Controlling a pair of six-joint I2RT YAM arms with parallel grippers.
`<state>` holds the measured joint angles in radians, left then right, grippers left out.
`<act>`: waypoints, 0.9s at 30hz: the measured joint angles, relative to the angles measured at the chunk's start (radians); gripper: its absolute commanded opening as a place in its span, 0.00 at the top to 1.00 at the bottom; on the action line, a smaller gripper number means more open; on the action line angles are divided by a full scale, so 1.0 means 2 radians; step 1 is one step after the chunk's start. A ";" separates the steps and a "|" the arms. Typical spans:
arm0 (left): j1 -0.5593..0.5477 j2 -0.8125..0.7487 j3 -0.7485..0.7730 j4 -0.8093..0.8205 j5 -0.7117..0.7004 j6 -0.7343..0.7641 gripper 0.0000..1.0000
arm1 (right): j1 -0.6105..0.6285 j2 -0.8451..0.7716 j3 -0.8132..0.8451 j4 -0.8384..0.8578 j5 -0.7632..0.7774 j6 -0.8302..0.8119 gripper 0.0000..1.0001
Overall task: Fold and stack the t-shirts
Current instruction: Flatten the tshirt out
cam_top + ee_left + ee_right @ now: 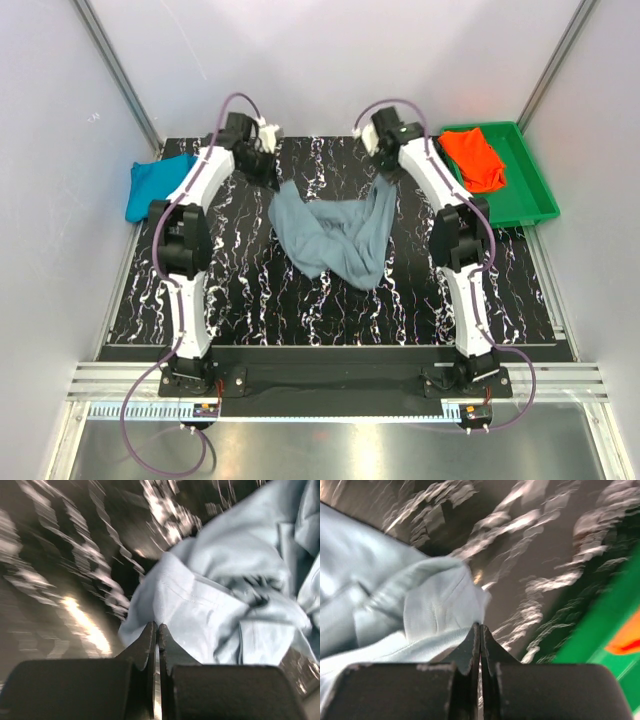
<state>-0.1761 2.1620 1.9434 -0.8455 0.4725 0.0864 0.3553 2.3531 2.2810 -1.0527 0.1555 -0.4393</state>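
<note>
Pinched shut, the left end effector is gripping an edge of the dusty grey-blue t-shirt, and the right end effector, equally closed, is clamping what looks through the blur like the opposite edge. Between them the shirt is sagging, rumpled, onto the middle of the table. Far left, the teal-blue t-shirt is lying folded; far right, the orange-red t-shirt is resting in the green tray.
</note>
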 measured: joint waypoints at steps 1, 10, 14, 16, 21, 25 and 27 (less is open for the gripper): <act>0.005 -0.001 0.019 0.000 -0.008 0.002 1.00 | -0.010 0.010 0.035 0.000 0.002 0.000 1.00; 0.029 -0.060 0.089 0.004 -0.040 0.011 1.00 | -0.052 -0.001 0.091 -0.008 0.008 0.003 1.00; 0.031 -0.146 0.038 -0.002 -0.032 0.020 1.00 | -0.046 -0.072 0.000 -0.014 0.000 0.006 1.00; 0.031 -0.207 -0.012 -0.019 -0.024 0.030 0.99 | -0.044 -0.117 -0.042 -0.026 -0.005 0.009 1.00; 0.031 -0.308 -0.126 -0.044 -0.016 0.055 0.93 | -0.044 -0.196 -0.111 -0.025 -0.009 0.011 0.98; 0.031 -0.294 -0.175 -0.053 -0.020 0.064 0.42 | -0.044 -0.177 -0.076 -0.040 -0.037 0.025 0.32; 0.032 -0.269 -0.175 -0.058 -0.023 0.062 0.25 | -0.043 -0.144 -0.022 -0.050 -0.058 0.025 0.29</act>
<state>-0.1120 1.6241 1.5932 -0.9607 0.4274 0.2100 0.2695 2.0659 2.2379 -1.1526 0.0391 -0.3893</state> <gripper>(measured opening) 0.613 0.672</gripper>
